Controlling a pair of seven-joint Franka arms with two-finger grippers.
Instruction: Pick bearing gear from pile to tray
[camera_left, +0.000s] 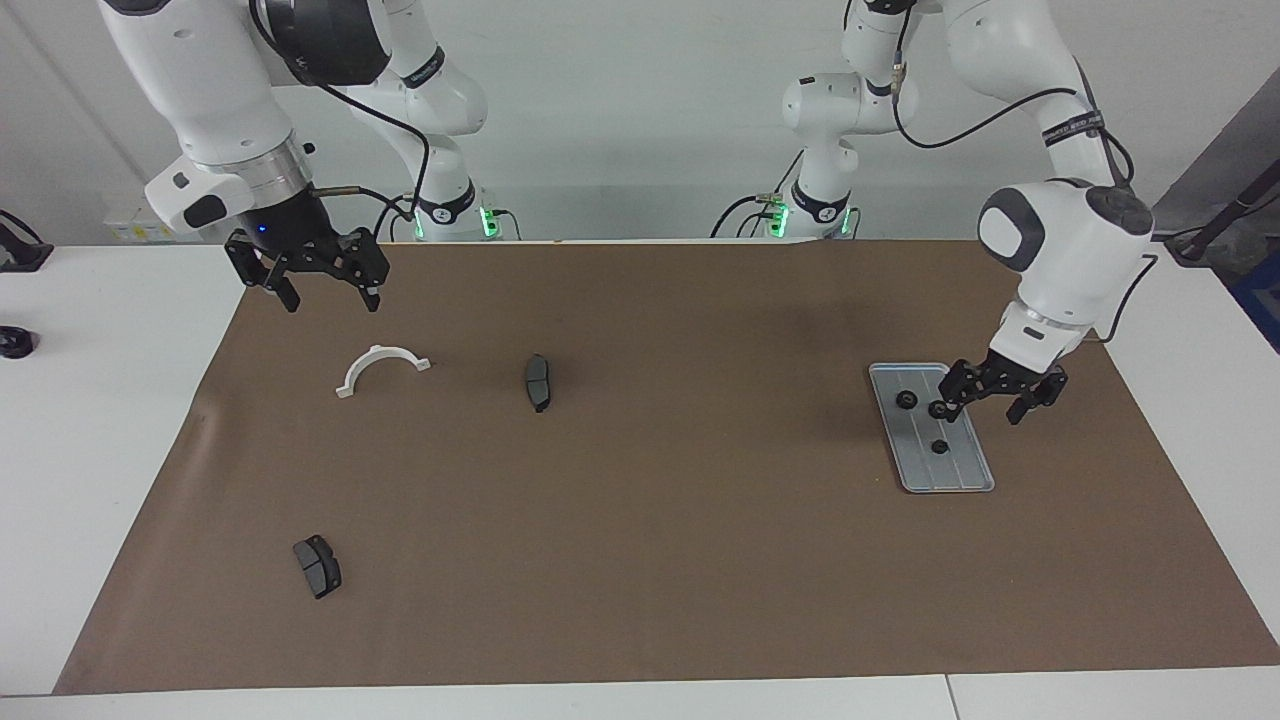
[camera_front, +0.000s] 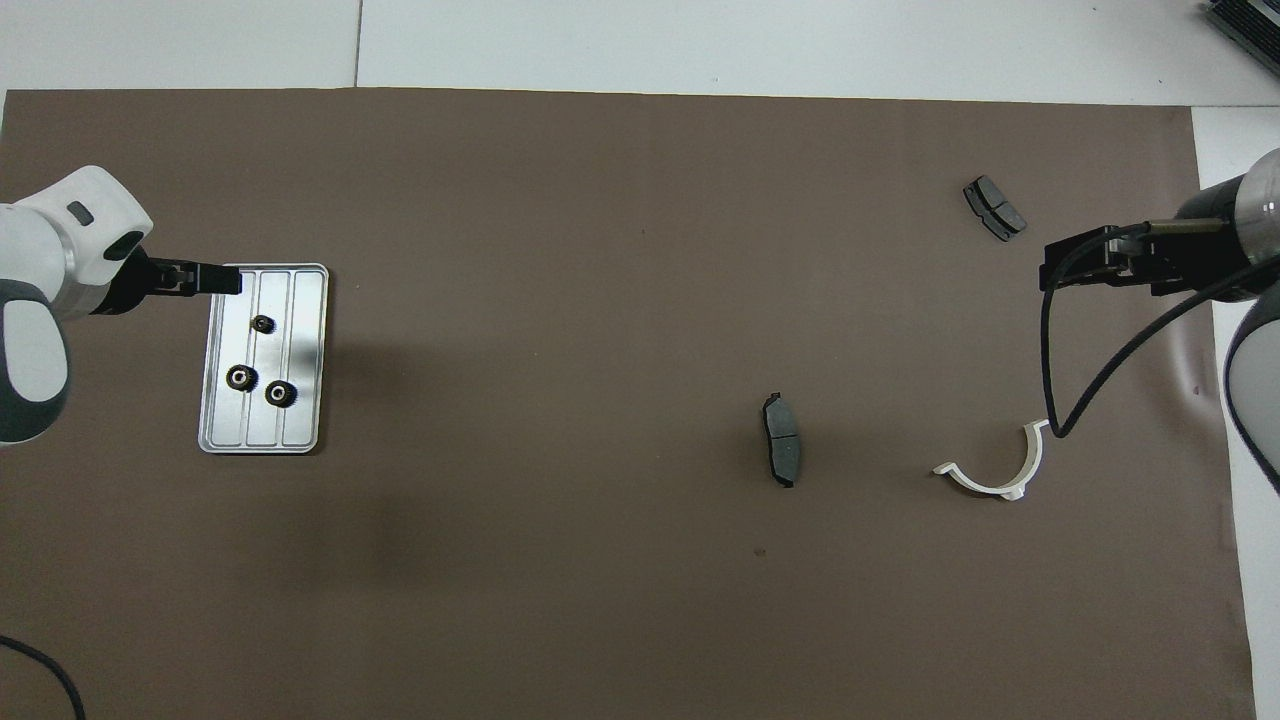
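- In the overhead view the left arm (camera_front: 40, 300) is cut off by the picture's edge; only its wrist and hand show.
- The right arm (camera_front: 1245, 300) is likewise cut by the edge.
- One gear (camera_left: 938, 409) on the tray (camera_left: 960, 475) is partly hidden by the left gripper (camera_left: 988, 398) in the facing view.
- The gears' teeth are too small to make out.
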